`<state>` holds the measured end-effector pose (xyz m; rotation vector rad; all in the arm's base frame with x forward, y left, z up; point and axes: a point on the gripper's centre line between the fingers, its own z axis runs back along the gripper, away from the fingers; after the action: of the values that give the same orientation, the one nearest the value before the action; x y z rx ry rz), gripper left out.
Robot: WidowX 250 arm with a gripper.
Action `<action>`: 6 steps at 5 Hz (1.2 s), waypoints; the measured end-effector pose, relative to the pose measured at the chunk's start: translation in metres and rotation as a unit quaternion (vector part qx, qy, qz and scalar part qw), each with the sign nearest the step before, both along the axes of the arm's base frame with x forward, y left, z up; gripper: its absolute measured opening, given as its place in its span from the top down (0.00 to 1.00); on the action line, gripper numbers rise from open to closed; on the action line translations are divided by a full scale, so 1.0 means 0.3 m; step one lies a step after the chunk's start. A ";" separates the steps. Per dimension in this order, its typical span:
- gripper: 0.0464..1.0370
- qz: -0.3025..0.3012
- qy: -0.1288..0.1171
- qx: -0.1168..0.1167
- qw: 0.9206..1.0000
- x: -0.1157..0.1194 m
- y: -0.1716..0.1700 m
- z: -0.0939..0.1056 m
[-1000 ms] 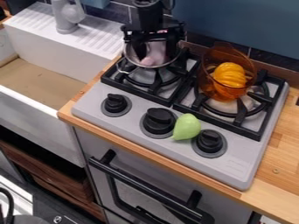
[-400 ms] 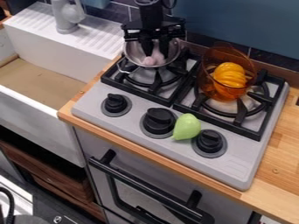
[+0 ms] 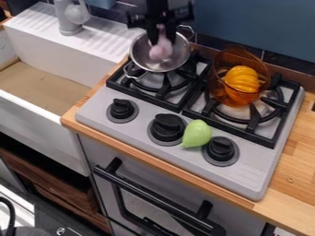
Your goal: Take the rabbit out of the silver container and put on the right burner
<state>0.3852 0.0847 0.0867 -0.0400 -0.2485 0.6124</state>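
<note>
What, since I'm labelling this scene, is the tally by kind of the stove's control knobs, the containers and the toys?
Control knobs: 3
Containers (silver pot, orange see-through pot): 2
Toys (pink rabbit, green pear-shaped toy, yellow-orange ridged toy): 3
Total: 8

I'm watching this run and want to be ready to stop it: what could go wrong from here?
The right burner already bears the amber pot with an orange toy in it, so the rabbit may end up in the pot or tip off it.
The rabbit hangs between the jaws with its wide body below them, so it might swing or slip.
It could also snag the rim of the silver container and drag that along.
</note>
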 end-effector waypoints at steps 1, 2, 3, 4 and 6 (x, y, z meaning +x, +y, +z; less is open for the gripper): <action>0.76 0.031 0.013 -0.011 0.999 -0.026 -0.006 0.054; 0.76 0.019 0.042 -0.031 0.998 -0.035 -0.054 0.103; 0.76 -0.003 0.036 -0.041 0.999 -0.041 -0.122 0.150; 0.76 -0.021 0.050 -0.071 0.996 -0.047 -0.227 0.182; 0.76 -0.056 0.046 -0.065 0.995 -0.042 -0.387 0.167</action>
<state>0.3725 -0.0314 0.1368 -0.1501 -0.1163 0.5166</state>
